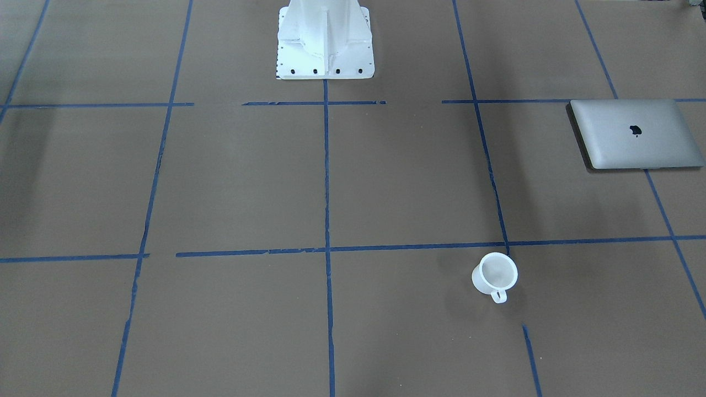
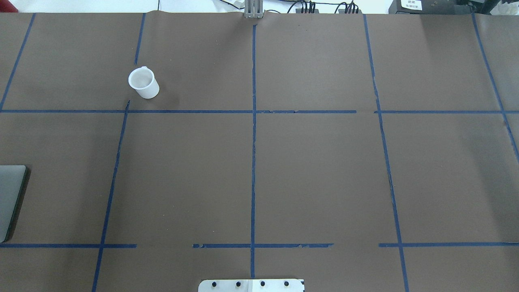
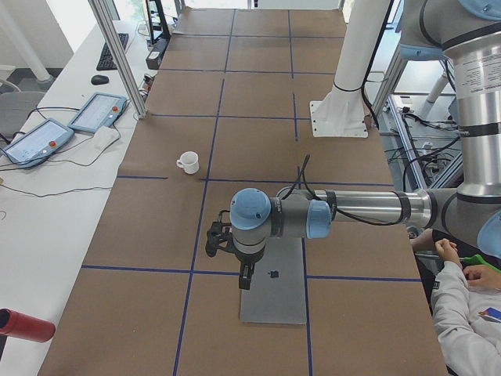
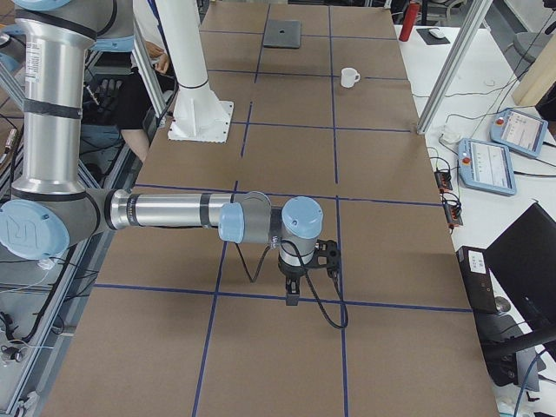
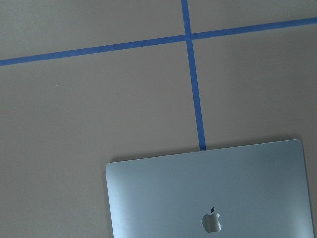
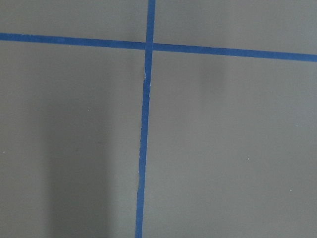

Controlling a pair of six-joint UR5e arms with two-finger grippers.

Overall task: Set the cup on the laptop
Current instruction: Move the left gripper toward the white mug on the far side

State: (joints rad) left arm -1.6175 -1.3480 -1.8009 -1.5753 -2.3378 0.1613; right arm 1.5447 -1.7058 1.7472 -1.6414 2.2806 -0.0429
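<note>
The small white cup (image 1: pixel 495 274) stands upright on the brown table, handle toward the operators' side; it also shows in the overhead view (image 2: pixel 143 83) and both side views (image 3: pixel 188 162) (image 4: pixel 349 77). The closed silver laptop (image 1: pixel 637 134) lies flat at the table's left end (image 2: pixel 10 198) (image 3: pixel 274 290) (image 5: pixel 208 193), well apart from the cup. My left gripper (image 3: pixel 245 278) hangs above the laptop's edge nearer the cup; I cannot tell if it is open. My right gripper (image 4: pixel 292 295) hangs over a blue tape line far from both; I cannot tell its state.
The white robot base plate (image 1: pixel 325 55) stands at the table's robot side. Blue tape lines grid the brown table. A side bench with teach pendants (image 3: pixel 98 112) runs along the operators' side. A seated person (image 3: pixel 462 298) is beside the robot.
</note>
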